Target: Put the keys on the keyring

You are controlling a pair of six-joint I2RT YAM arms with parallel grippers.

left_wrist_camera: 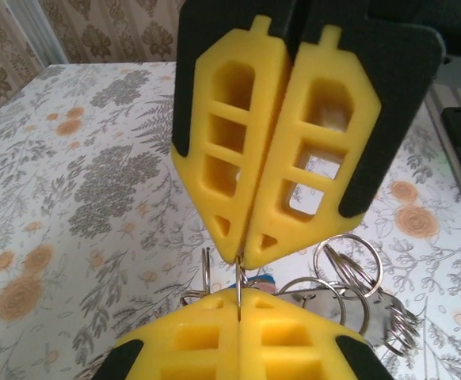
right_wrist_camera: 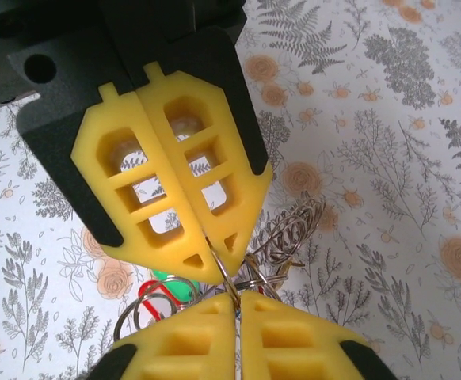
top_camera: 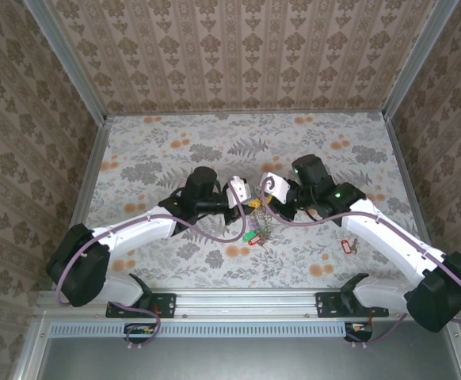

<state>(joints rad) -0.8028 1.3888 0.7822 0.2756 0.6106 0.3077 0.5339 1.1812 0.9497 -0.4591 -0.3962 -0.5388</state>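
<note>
2 claws meet tip to tip over the middle of the table. The left claw (left_wrist_camera: pixel 238 302), with yellow latticed plastic fingers (left_wrist_camera: pixel 191 336), is pressed together on a thin silvery wire loop (left_wrist_camera: pixel 238 281) that stands up out of its tips. The right claw (right_wrist_camera: pixel 234 301), built the same, faces it and is starting to open at that same loop from the other side, with a narrow gap between its fingers. I cannot tell whether this loop is the big ring's own wire or a key's small split ring. Working at 1 wire from 2 sides is probably meant to steady it and prise a turn apart so a key can be threaded.

Just beside the tips sits the large silvery-grey coil-textured metal keyring (right_wrist_camera: pixel 294 226). Bunched with it are small silvery metal keys (right_wrist_camera: pixel 163 291) carrying a green and a red plastic tag, plus several plain split rings (left_wrist_camera: pixel 349 269). Whether the bunch hangs free or rests on the table I cannot tell.

Well apart, on the flower-patterned tabletop (top_camera: pixel 175 142) near the right arm, lies 1 more key with a red tag (top_camera: pixel 345 245), likely next to be threaded.
</note>
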